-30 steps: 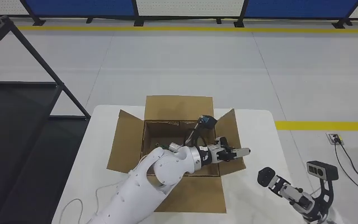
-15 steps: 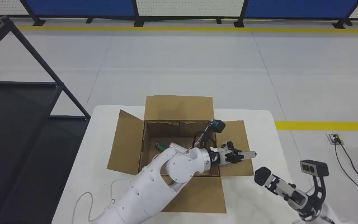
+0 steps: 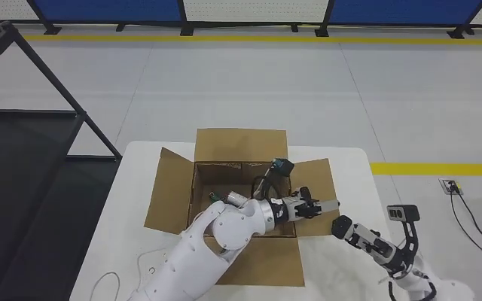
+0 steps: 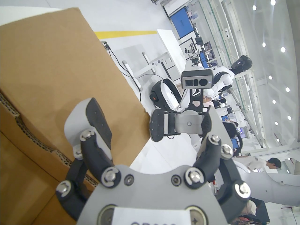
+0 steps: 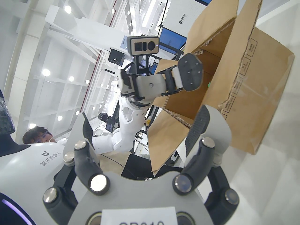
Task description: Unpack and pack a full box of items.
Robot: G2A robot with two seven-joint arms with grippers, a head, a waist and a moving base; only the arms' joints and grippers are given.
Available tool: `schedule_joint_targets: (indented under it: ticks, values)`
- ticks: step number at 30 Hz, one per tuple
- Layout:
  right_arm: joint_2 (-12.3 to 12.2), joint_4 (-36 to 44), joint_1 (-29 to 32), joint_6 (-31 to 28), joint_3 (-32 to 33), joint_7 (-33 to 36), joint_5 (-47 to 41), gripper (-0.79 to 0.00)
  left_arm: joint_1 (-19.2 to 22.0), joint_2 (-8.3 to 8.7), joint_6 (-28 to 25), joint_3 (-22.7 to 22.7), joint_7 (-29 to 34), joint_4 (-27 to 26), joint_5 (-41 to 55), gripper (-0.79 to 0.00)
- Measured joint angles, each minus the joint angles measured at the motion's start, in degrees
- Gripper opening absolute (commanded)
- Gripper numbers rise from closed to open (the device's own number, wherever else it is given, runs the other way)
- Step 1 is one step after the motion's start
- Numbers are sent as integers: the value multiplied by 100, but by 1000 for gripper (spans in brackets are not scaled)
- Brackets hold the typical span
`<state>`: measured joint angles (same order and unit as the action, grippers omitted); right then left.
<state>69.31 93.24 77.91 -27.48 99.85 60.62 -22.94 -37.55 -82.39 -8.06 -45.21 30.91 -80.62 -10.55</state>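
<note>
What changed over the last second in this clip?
The right gripper moved in toward the right flap of the box. The left gripper, over that flap, edged outward then back, and the flap folded flatter. The box stayed in place; both grippers are open and empty.

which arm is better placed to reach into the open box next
Left, likely: the left gripper hangs open over the right flap of the cardboard box, beside the opening. The right gripper, also open, sits outside the box past that flap.

Right gripper (image 5: 145, 120), jaws apart, near an open cardboard box (image 5: 255, 78), left gripper (image 5: 189, 76) by its flaps.
</note>
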Motion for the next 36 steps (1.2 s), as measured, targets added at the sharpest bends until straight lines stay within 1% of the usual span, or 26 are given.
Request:
schedule_joint_targets:
  ticks: [3,6,7,9,10,13,16,19,23,28,30,34,36]
  values:
    - [-10,-47,-82,54,-102,-150,129,0,-335,118,33,-350,-126,-567,-273,0]
    - [-25,-114,-155,77,-168,-228,179,0,-829,274,79,-846,-258,-1313,-658,0]
    - [-31,-151,-197,96,-195,-255,198,0,-1070,340,109,-1072,-304,-1649,-842,0]
    - [-41,-207,-267,114,-232,-284,216,0,-1465,436,157,-1436,-357,-2163,-1099,0]
    - [-48,-247,-314,126,-251,-291,218,0,-1737,496,189,-1685,-387,-2492,-1262,0]
    - [-67,-354,-434,154,-294,-291,199,0,-2396,614,206,-2289,-454,-3228,-1500,0]
    - [-81,-469,-572,190,-378,-331,232,0,-2994,698,169,-2836,-559,-3805,-1627,0]
    - [-85,-580,-727,217,-509,-431,322,0,-3525,762,99,-3374,-693,-4218,-1671,0]
    - [-97,-710,-927,355,-676,-582,589,0,-4096,828,93,-4182,-873,-4582,-1685,0]
    - [-124,-788,-1094,641,-837,-658,905,0,-4752,881,122,-5243,-1059,-4860,-1488,0]
    - [-134,-833,-1125,714,-880,-636,934,0,-4965,892,122,-5573,-1085,-4903,-1398,0]
    - [-158,-971,-1195,852,-965,-602,1018,0,-5407,902,-14,-6234,-1154,-4886,-912,0]
    - [-167,-1015,-1218,897,-993,-615,1039,0,-5572,904,-105,-6434,-1164,-4840,-734,0]
